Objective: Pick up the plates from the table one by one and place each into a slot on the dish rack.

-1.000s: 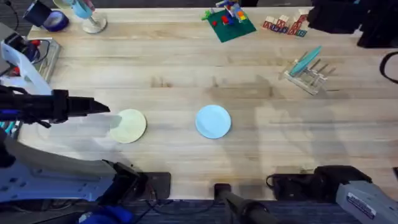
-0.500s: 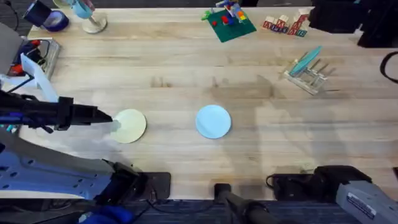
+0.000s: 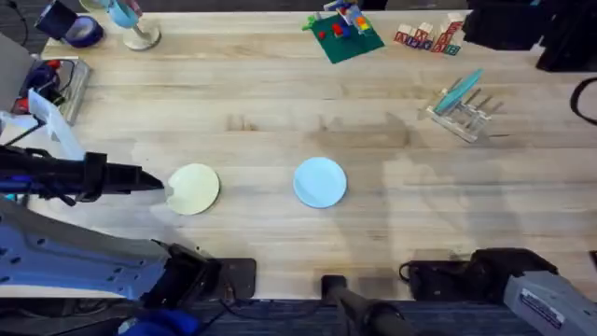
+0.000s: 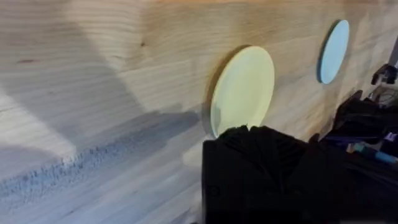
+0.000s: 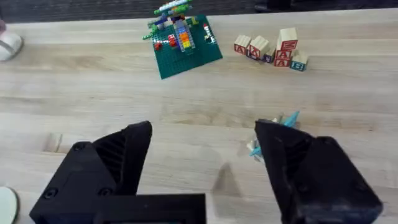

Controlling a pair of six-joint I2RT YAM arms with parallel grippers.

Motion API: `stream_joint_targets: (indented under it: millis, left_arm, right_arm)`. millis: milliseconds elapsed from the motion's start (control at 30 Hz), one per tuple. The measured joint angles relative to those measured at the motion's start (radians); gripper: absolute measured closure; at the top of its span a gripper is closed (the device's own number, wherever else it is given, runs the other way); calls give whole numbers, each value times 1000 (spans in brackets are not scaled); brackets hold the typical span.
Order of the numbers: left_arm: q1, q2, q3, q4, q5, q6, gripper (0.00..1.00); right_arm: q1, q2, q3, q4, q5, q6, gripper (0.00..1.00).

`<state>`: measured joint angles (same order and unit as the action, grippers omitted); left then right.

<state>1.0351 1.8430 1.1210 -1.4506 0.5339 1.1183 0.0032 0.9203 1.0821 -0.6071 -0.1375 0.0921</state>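
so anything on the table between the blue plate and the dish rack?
No. In the overhead view, only bare wood lies between the light blue plate and the dish rack, which already holds a teal plate.

The left arm reaches in from nine o'clock, its end effector [image 3: 157, 181] held low. The right end effector [image 5: 205, 168] has its fingers spread wide.

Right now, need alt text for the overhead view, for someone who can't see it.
The left gripper reaches in low from the left, its tip at the edge of a cream-yellow plate lying flat on the wooden table. A light blue plate lies to its right. At the far right, the dish rack holds a teal plate on edge.
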Motion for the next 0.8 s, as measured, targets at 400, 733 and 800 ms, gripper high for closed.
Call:
stream_joint_targets:
  millis: [400,733,800]
  left_arm:
    - [0,65,-3,8,23,0,962]
    - [0,65,-4,54,24,0,963]
    - [0,65,-10,75,24,0,963]
  right_arm:
    - [0,0,0,0,3,0,5]
    - [0,0,0,0,3,0,6]
    - [0,0,0,0,3,-3,6]
